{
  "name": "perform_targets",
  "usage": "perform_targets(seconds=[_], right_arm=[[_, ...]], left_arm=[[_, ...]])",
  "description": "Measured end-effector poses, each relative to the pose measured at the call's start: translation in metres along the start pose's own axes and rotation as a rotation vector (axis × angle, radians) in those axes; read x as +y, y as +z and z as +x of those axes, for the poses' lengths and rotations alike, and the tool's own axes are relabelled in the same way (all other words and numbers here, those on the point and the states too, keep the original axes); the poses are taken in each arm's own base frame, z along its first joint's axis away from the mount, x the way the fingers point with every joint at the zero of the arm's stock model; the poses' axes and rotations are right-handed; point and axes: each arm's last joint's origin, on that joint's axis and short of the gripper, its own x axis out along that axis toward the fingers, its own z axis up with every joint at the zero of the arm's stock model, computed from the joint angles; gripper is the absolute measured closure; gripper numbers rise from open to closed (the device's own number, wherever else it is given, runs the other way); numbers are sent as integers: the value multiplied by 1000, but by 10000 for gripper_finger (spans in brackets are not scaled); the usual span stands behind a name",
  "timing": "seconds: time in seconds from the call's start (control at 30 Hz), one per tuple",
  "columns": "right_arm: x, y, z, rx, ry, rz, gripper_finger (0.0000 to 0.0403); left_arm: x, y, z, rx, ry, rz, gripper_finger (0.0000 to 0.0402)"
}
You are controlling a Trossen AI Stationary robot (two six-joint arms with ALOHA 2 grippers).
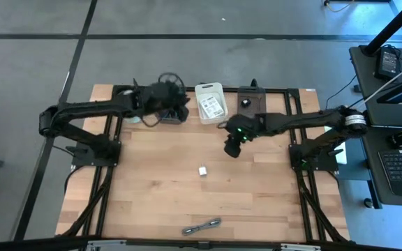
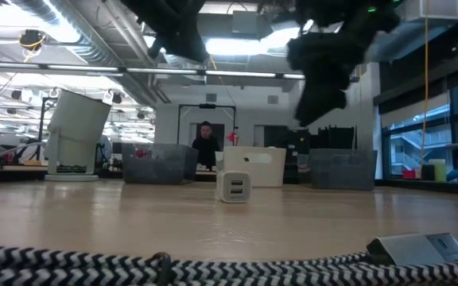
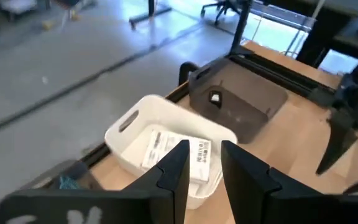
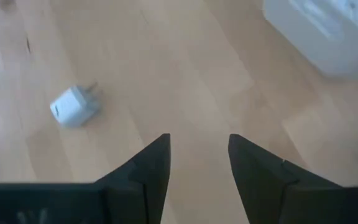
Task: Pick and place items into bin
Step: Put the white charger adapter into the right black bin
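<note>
A small white plug cube [image 1: 203,171] lies on the wooden table, also seen in the right wrist view [image 4: 73,106] and the low view [image 2: 233,188]. My right gripper [image 1: 232,144] hovers open above the table, up and to the right of the cube [image 4: 199,162]. My left gripper [image 1: 179,111] is nearly closed beside the white bin [image 1: 210,101] at the far edge; in the left wrist view [image 3: 202,165] it looks onto that bin [image 3: 129,140], which holds white printed cards [image 3: 179,152]. A black-and-white braided cable [image 1: 201,225] lies near the table's near edge.
A grey bin [image 1: 251,102] stands right of the white one and holds a small dark object [image 3: 215,98]. Another grey bin [image 2: 159,164] and a pale round cup [image 2: 74,135] stand at the far left. The cable [image 2: 133,266] crosses the low view's foreground. A person [image 2: 206,143] stands far behind.
</note>
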Motion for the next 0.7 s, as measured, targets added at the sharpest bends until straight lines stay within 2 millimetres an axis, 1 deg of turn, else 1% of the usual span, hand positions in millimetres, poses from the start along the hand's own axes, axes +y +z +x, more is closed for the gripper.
perform_targets(seconds=[0.07,0.2,0.27,0.37,0.47,0.57,0.63,0.7], right_arm=[[0,-14,-8,-11,-2,30,238],[-4,-44,-20,-21,17,131,238],[-6,-57,-20,-31,40,232,238],[-7,-72,-15,-54,76,335,238],[-8,-76,-6,-97,142,430,238],[-2,-71,-3,-169,282,443,238],[5,-64,-6,-245,358,435,238],[11,-55,-13,-326,370,412,238]], left_arm=[[-15,-5,-4,-5,-2,67,315],[-35,-13,-13,-2,-57,178,315],[-42,-17,-17,13,-90,232,315],[-47,-27,-21,88,-127,318,316],[-48,-47,-23,236,-142,344,316],[-46,-73,-24,371,-162,379,316],[-46,-91,-23,418,-200,413,316],[-44,-109,-21,459,-242,438,316]])
